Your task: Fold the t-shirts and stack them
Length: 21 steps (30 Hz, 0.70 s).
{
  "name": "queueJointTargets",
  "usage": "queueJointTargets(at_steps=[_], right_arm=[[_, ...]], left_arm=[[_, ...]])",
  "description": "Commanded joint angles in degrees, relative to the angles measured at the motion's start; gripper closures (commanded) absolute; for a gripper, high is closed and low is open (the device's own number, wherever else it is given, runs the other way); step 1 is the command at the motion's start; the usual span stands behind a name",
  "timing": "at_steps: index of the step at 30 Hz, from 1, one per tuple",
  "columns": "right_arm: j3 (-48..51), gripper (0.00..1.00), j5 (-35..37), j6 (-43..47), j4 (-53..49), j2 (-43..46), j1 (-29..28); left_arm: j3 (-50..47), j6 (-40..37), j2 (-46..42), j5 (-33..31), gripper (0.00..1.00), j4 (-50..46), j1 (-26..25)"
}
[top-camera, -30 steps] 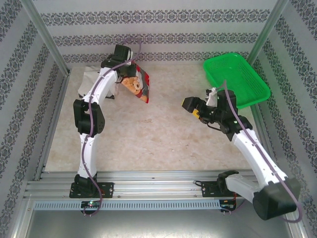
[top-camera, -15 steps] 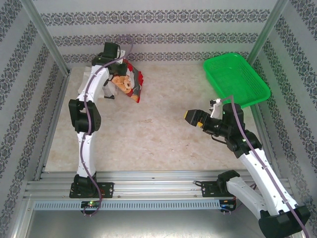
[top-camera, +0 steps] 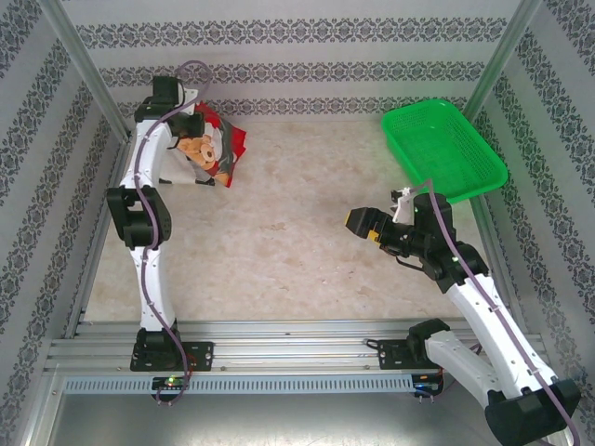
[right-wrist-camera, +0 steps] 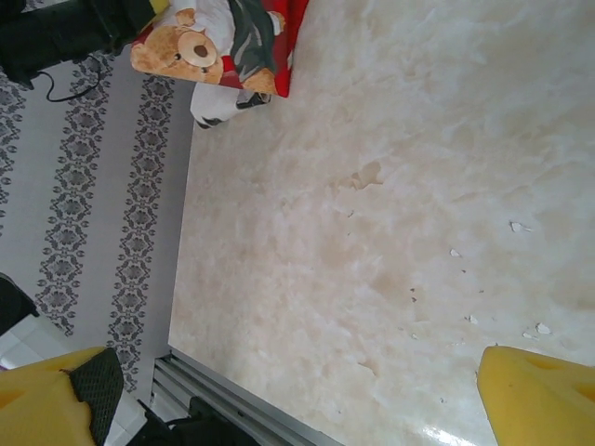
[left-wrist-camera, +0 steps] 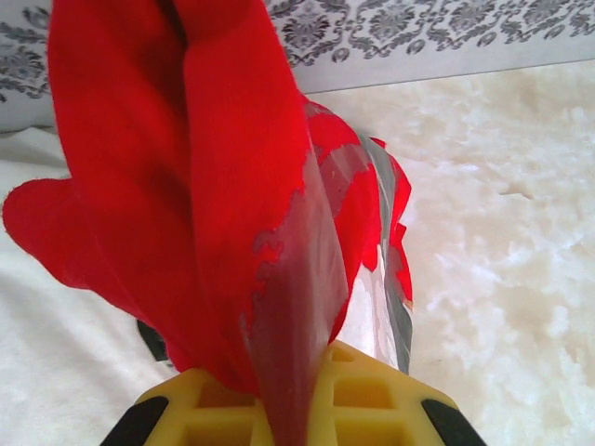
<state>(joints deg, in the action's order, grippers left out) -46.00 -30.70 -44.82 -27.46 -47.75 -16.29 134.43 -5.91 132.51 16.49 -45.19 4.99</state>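
- Left gripper (top-camera: pixel 189 116): at the far-left corner of the table (top-camera: pixel 297 260), jaws pressed together on a fold of the red t-shirt (top-camera: pixel 221 149), which hangs from them. In the left wrist view, the fingertips are buried in red cloth.
- White t-shirt (right-wrist-camera: pixel 216 107): lies on the table beneath the red one. It is mostly hidden, and its black graphic is too cut off to read.
- Right gripper (top-camera: pixel 361 223): right of centre over bare table, jaws spread wide, holding nothing.
- Green basket (top-camera: pixel 446 153): far-right corner.
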Motion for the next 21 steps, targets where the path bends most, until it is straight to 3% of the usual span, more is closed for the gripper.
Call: queueJointTargets(at_steps=[1,21], right_arm=[[-1.7,0.02,1.2,-0.5,-1.1,-0.6,-0.4],[-2.7,0.02,2.9,-1.4,-5.1,-1.3,-0.5]], left_arm=[[2.0,-2.3,1.0,3.1,1.0,2.8,2.4],[-2.4,3.6,7.3,7.6,1.0,8.1,13.5]])
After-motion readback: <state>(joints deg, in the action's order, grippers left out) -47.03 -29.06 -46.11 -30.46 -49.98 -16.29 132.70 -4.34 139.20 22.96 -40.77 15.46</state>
